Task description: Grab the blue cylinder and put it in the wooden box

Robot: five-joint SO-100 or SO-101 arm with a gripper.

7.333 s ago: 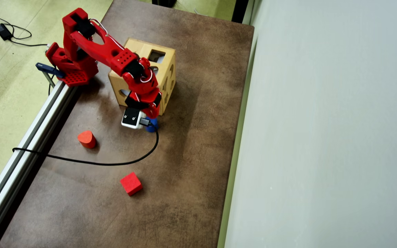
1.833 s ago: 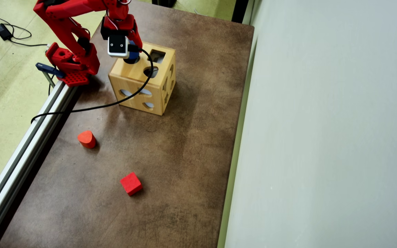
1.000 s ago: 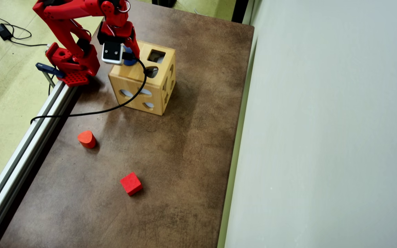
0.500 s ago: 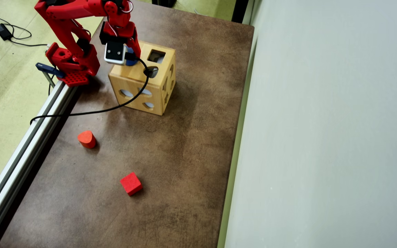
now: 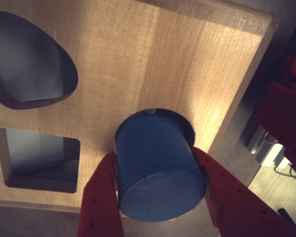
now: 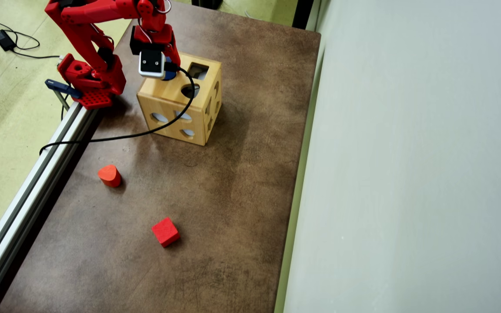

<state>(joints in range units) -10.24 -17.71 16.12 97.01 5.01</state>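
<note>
Wrist view: the gripper (image 5: 160, 197), jaws clamped on the cylinder (image 5: 155, 165), holds it axis-first over the round hole (image 5: 185, 123) in the box (image 5: 153, 59) top, lower end at the rim.

In the upper left of the overhead view, the red arm (image 6: 98, 26) reaches over the wooden box (image 6: 181, 102), its white camera block (image 6: 151, 65) above the box top. A sliver of the blue cylinder (image 6: 170, 74) shows beside it. Lower left lie a red rounded block (image 6: 109, 175) and a red cube (image 6: 165, 231) on the brown table (image 6: 233, 195)
</note>
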